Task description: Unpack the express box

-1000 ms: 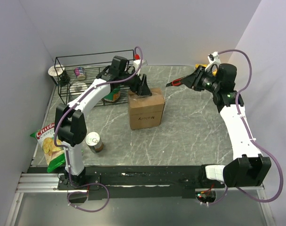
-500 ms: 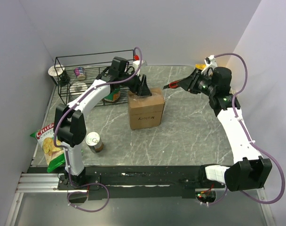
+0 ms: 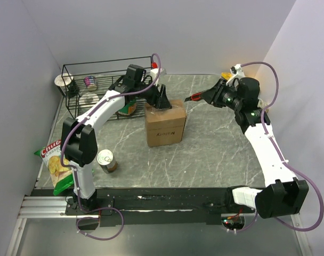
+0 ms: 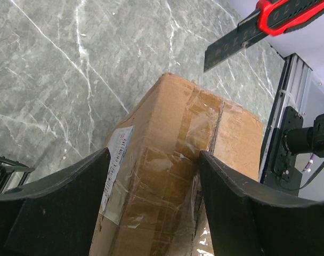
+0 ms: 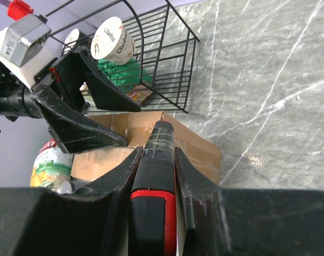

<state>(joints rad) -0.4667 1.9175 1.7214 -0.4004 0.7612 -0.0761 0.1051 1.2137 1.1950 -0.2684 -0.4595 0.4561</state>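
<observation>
The express box (image 3: 165,126), a brown carton with clear tape and a white label, stands in the middle of the table. My left gripper (image 3: 161,100) straddles its far top end. In the left wrist view the box (image 4: 172,160) fills the gap between the black fingers (image 4: 55,202), which are part open and not pressing on it. My right gripper (image 3: 212,96) is shut on a red and black box cutter (image 3: 196,97), held in the air to the right of the box with its tip pointing at the box. The cutter also shows in the right wrist view (image 5: 156,176) and in the left wrist view (image 4: 268,21).
A black wire basket (image 3: 106,85) at the back left holds cups and cans, among them a yogurt cup (image 5: 113,40). A chips bag (image 3: 54,160) and a tin can (image 3: 106,160) lie at the front left.
My right arm has shifted a little left and down, bringing the cutter's tip slightly closer to the box. The left arm and the box have not moved.
</observation>
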